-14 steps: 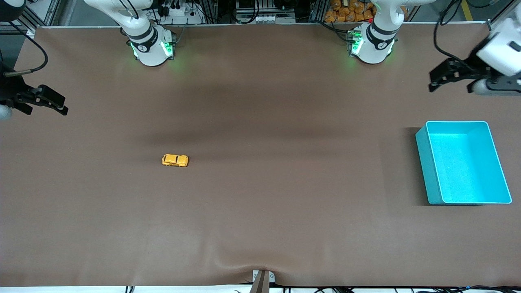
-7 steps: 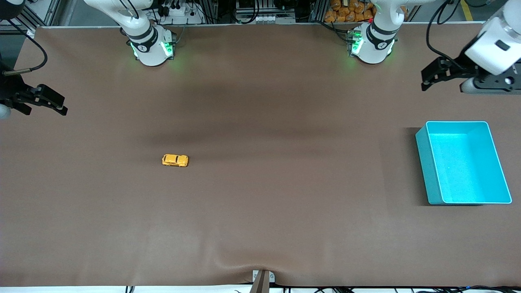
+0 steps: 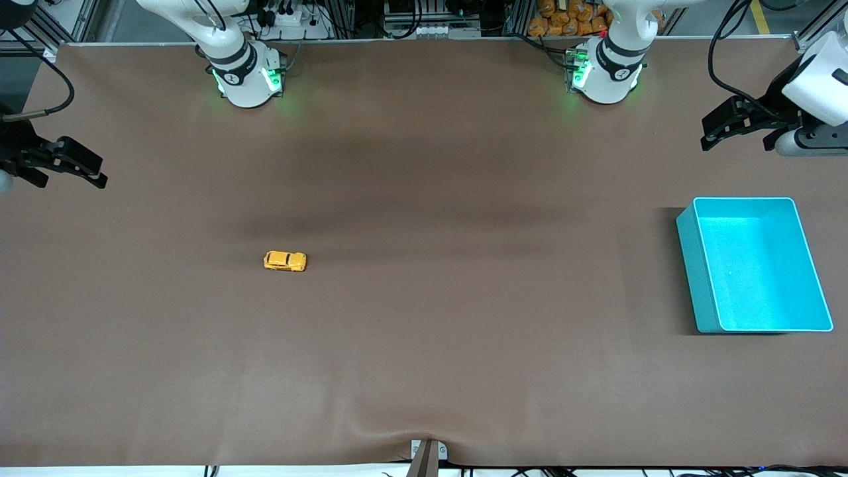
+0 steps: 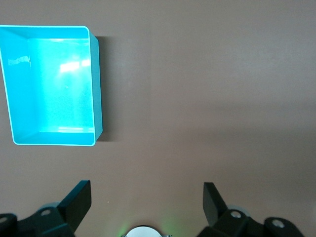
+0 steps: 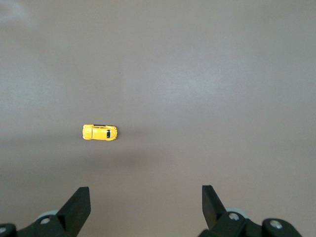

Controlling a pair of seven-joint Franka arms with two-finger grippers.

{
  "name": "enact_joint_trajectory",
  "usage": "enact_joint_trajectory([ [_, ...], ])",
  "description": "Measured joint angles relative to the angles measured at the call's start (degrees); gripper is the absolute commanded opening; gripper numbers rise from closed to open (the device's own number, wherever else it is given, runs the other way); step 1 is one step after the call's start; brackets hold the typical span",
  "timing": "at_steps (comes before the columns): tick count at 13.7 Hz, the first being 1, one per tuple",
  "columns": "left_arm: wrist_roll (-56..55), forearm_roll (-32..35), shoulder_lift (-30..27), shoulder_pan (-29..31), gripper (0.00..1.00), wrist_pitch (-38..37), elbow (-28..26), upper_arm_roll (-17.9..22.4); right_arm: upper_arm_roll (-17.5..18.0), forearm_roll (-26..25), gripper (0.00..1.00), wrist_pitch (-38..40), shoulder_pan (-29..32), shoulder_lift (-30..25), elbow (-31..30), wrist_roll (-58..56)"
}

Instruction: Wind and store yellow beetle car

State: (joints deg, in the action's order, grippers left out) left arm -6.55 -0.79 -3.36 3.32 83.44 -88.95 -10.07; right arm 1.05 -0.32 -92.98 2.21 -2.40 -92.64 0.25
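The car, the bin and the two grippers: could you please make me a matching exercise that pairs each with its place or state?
Things:
1. car
2. bin
3. left gripper
4. right gripper

Places or states:
A. open, up over the table's edge at the right arm's end
B. empty, on the table at the left arm's end
C. on its wheels on the bare table, toward the right arm's end
D. open, up over the table, bin below it nearer the front camera

Pairs: 1-C, 2-B, 3-D, 4-A
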Motion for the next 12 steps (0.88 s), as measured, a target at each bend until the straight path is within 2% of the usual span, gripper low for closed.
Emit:
enact_joint_trajectory([
  [12,0.0,0.0,0.6,0.1,1.0,-0.1,0.0,0.1,0.1,0.0,1.0,0.1,-2.3,0.0,0.9,0.0],
])
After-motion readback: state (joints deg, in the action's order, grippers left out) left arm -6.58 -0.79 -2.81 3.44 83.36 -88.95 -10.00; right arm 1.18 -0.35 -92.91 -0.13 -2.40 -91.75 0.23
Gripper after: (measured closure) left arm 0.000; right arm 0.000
